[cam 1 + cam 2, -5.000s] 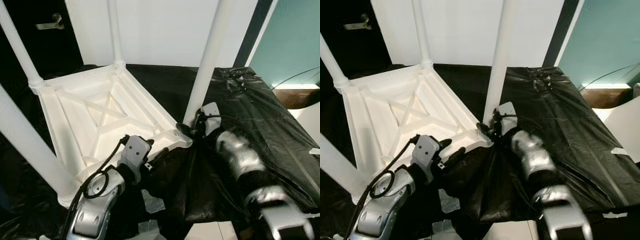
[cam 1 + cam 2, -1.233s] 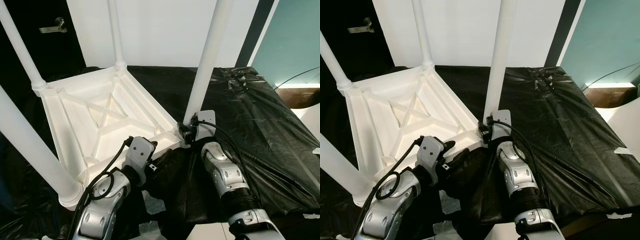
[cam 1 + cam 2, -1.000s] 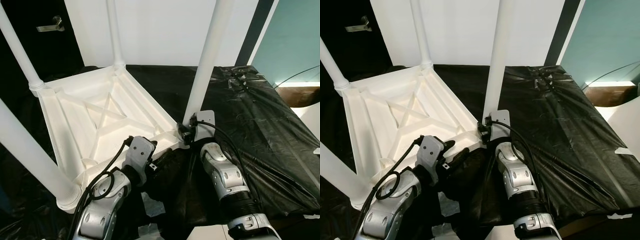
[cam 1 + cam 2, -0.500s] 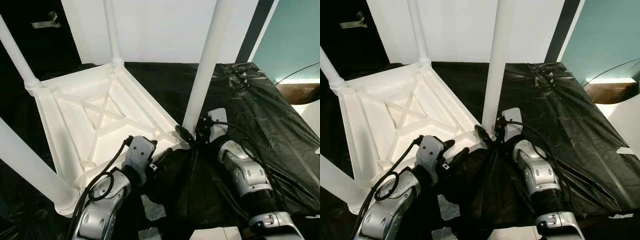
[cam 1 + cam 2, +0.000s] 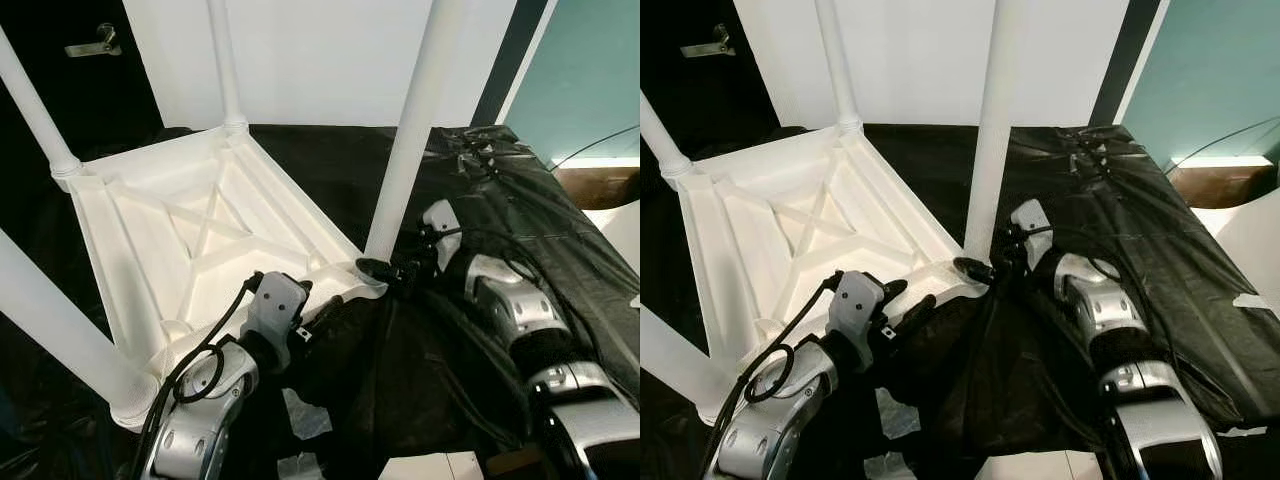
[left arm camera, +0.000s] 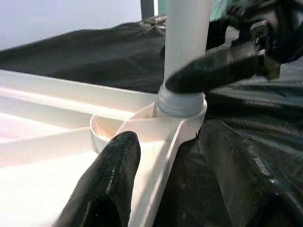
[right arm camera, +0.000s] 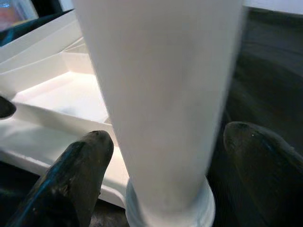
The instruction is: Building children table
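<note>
A white children's table (image 5: 200,220) lies upside down on black sheeting, its legs pointing up. My right gripper (image 5: 385,266) is at the foot of the near right leg (image 5: 410,130). It is open around that leg, one finger on each side just above the socket collar (image 7: 165,213). My left gripper (image 5: 320,300) is open and straddles the table's near rim (image 6: 156,161) close to that corner. One of its fingers (image 6: 113,175) rests inside the frame and the other lies outside on the sheet.
Three more white legs (image 5: 225,60) (image 5: 35,110) (image 5: 60,330) rise from the other corners. Crumpled black sheeting (image 5: 520,200) spreads to the right. A white wall stands behind, with a dark door and handle (image 5: 90,47) at left. White scraps (image 5: 305,415) lie on the floor.
My right forearm has swung out to the right and rolled around the leg while its fingers stayed at the leg's foot. The left arm has held its place on the rim.
</note>
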Available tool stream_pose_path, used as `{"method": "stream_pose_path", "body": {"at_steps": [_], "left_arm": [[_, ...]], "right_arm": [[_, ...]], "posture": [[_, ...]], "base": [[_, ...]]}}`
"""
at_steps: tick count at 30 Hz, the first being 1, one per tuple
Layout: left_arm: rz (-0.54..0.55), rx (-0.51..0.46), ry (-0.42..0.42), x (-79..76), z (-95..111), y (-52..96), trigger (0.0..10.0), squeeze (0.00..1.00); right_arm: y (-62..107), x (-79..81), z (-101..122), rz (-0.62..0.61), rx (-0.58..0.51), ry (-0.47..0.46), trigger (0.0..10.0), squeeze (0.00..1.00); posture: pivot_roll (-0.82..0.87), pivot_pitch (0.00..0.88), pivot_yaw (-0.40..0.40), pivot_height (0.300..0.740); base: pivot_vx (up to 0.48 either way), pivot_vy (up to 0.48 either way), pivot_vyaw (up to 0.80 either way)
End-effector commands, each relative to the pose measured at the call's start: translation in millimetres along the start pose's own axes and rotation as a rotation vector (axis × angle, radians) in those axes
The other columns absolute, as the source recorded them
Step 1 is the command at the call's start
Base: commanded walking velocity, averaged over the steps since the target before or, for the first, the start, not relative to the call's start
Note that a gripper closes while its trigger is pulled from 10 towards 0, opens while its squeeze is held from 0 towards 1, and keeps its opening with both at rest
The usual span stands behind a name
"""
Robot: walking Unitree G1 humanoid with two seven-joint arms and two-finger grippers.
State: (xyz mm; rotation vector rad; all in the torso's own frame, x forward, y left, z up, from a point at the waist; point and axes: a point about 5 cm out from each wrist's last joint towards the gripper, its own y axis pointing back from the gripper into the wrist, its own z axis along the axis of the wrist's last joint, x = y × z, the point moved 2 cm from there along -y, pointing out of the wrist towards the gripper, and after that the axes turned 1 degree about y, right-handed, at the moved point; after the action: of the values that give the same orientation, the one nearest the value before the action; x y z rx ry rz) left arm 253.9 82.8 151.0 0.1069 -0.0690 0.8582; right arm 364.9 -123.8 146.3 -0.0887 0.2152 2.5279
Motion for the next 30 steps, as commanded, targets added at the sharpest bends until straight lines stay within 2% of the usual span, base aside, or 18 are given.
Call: {"method": "stream_pose_path", "body": {"at_steps": [1, 3, 4, 5, 6, 7, 19, 20, 25, 27, 30], "left_arm": [[0.038, 0.011, 0.004, 3.1, -1.5, 0.4, 10.0, 0.0], [0.042, 0.01, 0.003, 3.7, -1.0, 0.4, 10.0, 0.0], [0.044, 0.009, 0.002, 4.1, -0.6, 0.4, 10.0, 0.0], [0.049, 0.008, 0.002, 4.5, -0.4, 0.6, 10.0, 0.0], [0.049, 0.008, 0.002, 4.5, -0.4, 0.6, 10.0, 0.0], [0.052, 0.007, 0.001, 4.8, -0.2, 0.7, 10.0, 0.0], [0.048, 0.001, 0.004, 1.7, 0.3, 0.2, 10.0, 0.0], [0.045, 0.001, 0.005, 1.4, 0.2, -0.1, 10.0, 0.0], [0.039, 0.004, 0.009, -0.3, -1.1, 0.2, 10.0, 0.0], [0.034, 0.005, 0.012, -2.0, -1.9, 0.2, 10.0, 0.0], [0.032, 0.006, 0.014, -2.8, -2.3, 0.1, 10.0, 0.0]], "right_arm": [[-3.0, -0.5, -2.6, 0.032, 0.04, 0.04, 10.0, 0.0], [-6.2, -1.2, -1.8, 0.045, 0.054, 0.063, 9.8, 0.0], [-8.1, -1.3, -1.3, 0.054, 0.065, 0.083, 5.5, 0.0], [-9.1, -1.7, -2.2, 0.066, 0.08, 0.099, 0.5, 0.0], [-9.1, -1.7, -2.2, 0.066, 0.08, 0.099, 0.5, 0.0], [-9.0, -2.2, -3.2, 0.072, 0.091, 0.11, 0.0, 0.0], [-2.1, -4.5, -12.9, 0.102, 0.115, 0.11, 0.0, 0.0], [-1.1, -4.7, -14.8, 0.091, 0.114, 0.091, 10.0, 0.0], [-0.8, -7.0, -18.6, 0.007, 0.116, 0.038, 10.0, 0.0], [-3.9, -8.4, -19.7, -0.096, 0.114, -0.007, 10.0, 0.0], [-5.2, -8.9, -21.3, -0.148, 0.117, -0.033, 10.0, 0.0]], "posture": [[0.2, 0.007, -0.059, 0.74], [0.21, 0.003, -0.065, 0.74], [0.21, 0.002, -0.066, 0.74], [0.21, 0.0, -0.071, 0.74], [0.21, 0.0, -0.071, 0.74], [0.22, 0.0, -0.073, 0.74], [0.21, 0.0, -0.079, 0.74], [0.21, 0.0, -0.079, 0.74], [0.2, 0.0, -0.083, 0.74], [0.2, 0.0, -0.085, 0.74], [0.2, 0.0, -0.086, 0.74]], "base": [[0.0, 0.0, 0.0], [0.0, 0.0, 0.0], [0.0, 0.0, 0.0], [0.0, 0.0, 0.0], [0.0, 0.0, 0.0], [0.0, 0.0, 0.0], [0.0, 0.0, 0.0], [0.0, 0.0, 0.0], [0.0, 0.0, 0.0], [0.0, 0.0, 0.0], [0.0, 0.0, 0.0]]}}
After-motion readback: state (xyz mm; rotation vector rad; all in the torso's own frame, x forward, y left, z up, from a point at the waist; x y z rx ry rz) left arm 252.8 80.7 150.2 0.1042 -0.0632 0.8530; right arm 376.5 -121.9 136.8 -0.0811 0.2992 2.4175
